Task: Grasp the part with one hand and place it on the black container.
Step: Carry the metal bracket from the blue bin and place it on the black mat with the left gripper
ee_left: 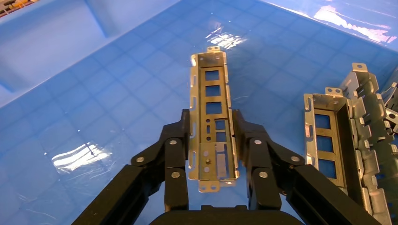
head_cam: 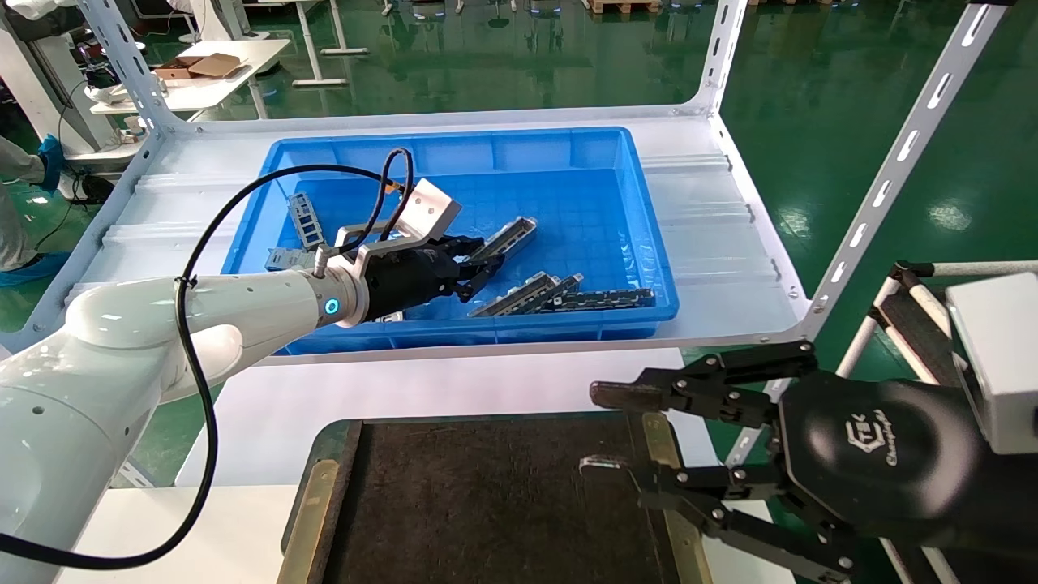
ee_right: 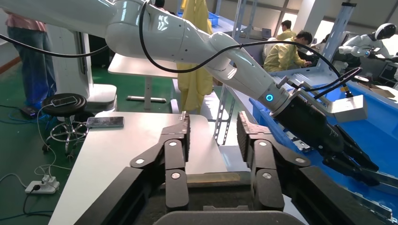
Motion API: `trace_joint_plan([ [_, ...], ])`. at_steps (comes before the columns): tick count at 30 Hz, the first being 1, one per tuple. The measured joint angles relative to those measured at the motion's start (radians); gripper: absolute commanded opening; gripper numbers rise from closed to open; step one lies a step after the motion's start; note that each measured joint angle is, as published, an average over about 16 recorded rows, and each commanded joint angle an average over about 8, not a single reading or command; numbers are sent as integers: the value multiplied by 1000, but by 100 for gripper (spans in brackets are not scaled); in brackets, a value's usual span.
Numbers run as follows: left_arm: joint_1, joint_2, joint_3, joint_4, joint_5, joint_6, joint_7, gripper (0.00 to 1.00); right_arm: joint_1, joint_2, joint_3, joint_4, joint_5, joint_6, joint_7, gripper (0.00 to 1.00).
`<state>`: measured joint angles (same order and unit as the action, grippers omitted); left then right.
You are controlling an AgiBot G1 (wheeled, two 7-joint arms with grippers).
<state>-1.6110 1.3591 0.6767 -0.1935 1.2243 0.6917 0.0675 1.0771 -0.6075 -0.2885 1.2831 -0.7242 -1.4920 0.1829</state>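
The part, a long silver-grey channel with rectangular cutouts, is inside the blue bin. My left gripper reaches into the bin. In the left wrist view the part sits between the fingers of my left gripper, which are closing on both its long sides. The black container, a flat dark felt tray with brass strips, lies near me. My right gripper hovers open and empty over the tray's right edge. In the right wrist view my right gripper shows with jaws wide apart above the tray.
More channels and a dark chain-like strip lie at the bin's front right. Short grey blocks lie at its left. Other channels lie beside the part. White shelf posts rise at the right.
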Motion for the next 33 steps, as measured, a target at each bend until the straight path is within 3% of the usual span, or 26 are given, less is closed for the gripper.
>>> trace_joint_plan([
  [15, -22, -19, 0, -3, -82, 78, 54, 0, 0, 0, -1, 0, 1, 0, 0, 0],
  [33, -28, -140, -43, -44, -184, 501, 142, 0, 0, 1, -2, 0, 1, 1, -1, 0],
])
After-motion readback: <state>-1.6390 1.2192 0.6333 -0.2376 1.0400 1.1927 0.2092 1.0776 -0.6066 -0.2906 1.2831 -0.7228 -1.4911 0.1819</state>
